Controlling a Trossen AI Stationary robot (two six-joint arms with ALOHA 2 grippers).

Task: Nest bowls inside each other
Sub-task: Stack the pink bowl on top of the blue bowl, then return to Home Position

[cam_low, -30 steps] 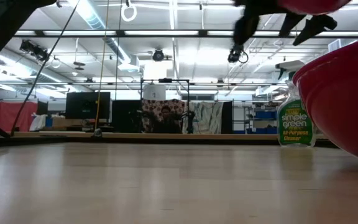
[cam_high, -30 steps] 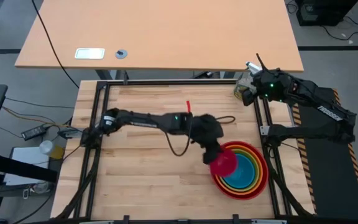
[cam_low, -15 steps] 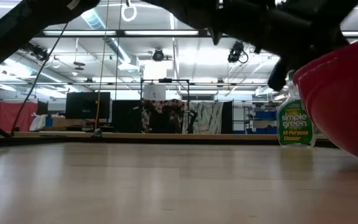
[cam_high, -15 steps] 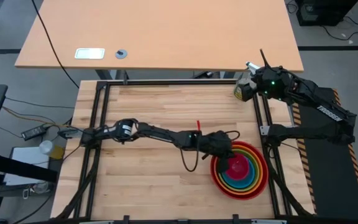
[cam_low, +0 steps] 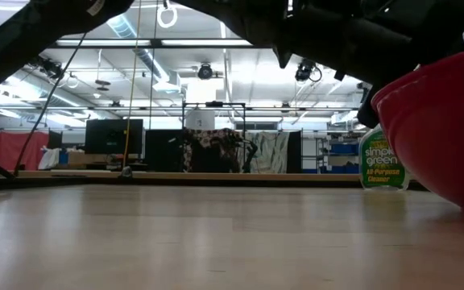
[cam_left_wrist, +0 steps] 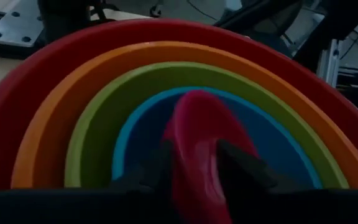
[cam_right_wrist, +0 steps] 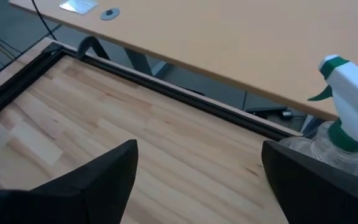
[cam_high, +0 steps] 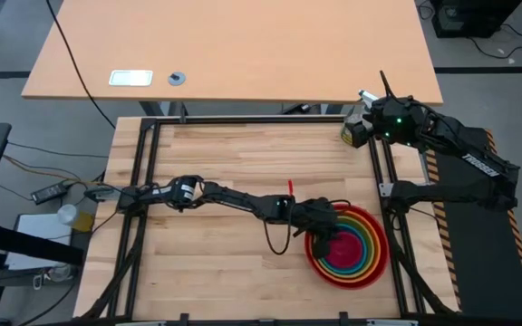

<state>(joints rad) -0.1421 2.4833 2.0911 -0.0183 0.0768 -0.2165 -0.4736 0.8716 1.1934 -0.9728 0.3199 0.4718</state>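
Observation:
Four nested bowls stand at the table's right near side: red [cam_high: 379,267] outermost, then orange [cam_left_wrist: 48,124], lime green [cam_left_wrist: 98,118] and blue [cam_left_wrist: 135,143]. The pink bowl [cam_left_wrist: 207,137] lies inside the blue one. My left gripper [cam_high: 326,234] slants down over the stack's left rim, its two fingers [cam_left_wrist: 160,165] open on either side of the pink bowl's near wall. My right gripper [cam_right_wrist: 197,180] hangs open and empty above the table's far right corner. In the low view, only the red bowl's wall [cam_low: 449,137] shows. My left gripper has one finger on each side of the pink bowl's near wall [cam_left_wrist: 194,168], coming slanting down from the table's left. I cannot tell whether the fingers touch the wall. The pink bowl rests inside the blue bowl.
A clear spray bottle [cam_right_wrist: 340,118] with a green label [cam_low: 383,157] stands at the far right corner, beside my right gripper. A black frame rail [cam_high: 243,119] borders the wooden table top, which is bare on the left and middle [cam_high: 207,263].
My left gripper has come down and a little toward the table's right edge with the pink bowl. The bowl was held above the stack's left rim a second ago. Now it lies inside the blue bowl. In the low view, the red bowl has shifted slightly.

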